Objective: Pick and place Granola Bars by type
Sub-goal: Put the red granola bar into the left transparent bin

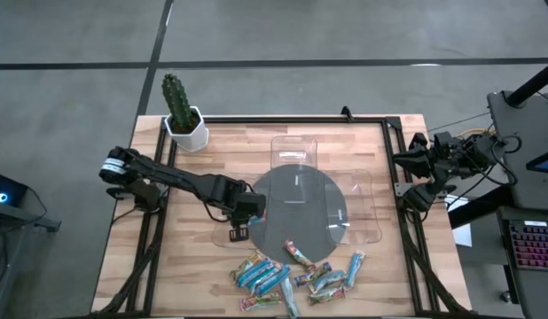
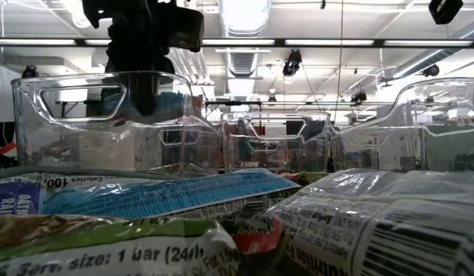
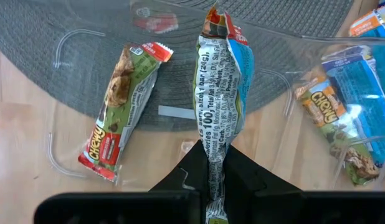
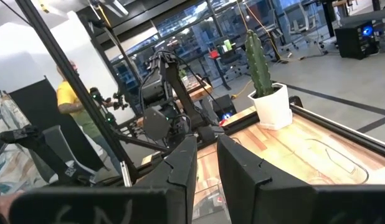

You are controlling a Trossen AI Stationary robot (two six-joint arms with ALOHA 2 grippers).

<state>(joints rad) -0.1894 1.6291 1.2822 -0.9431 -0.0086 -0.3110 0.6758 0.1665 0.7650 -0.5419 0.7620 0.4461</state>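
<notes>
- Left gripper [image 3: 212, 186] is clamped on the tail end of one granola bar [image 3: 221, 93], which hangs out past the fingertips over a clear tray [image 1: 231, 232] at the left edge of the round grey mat [image 1: 301, 213].
- One green-and-red Chewy bar [image 3: 121, 112] already lies in that tray.
- Remaining granola bars, mostly blue, sit in a loose pile [image 1: 292, 273] at the table's near edge, well apart from the held one.
- Right gripper [image 4: 206, 163] waits above the table's right side, fingers apart, holding nothing.
- Risk: the grip is only on the crimped wrapper end; the slick foil could slip out early, or the bar could swing and land on the tray rim.
- Risk: the held wrapper shows blue, unlike the green one below; releasing here may mix types.
- Risk: the tray is light and clear, so a low descent could nudge it.
</notes>
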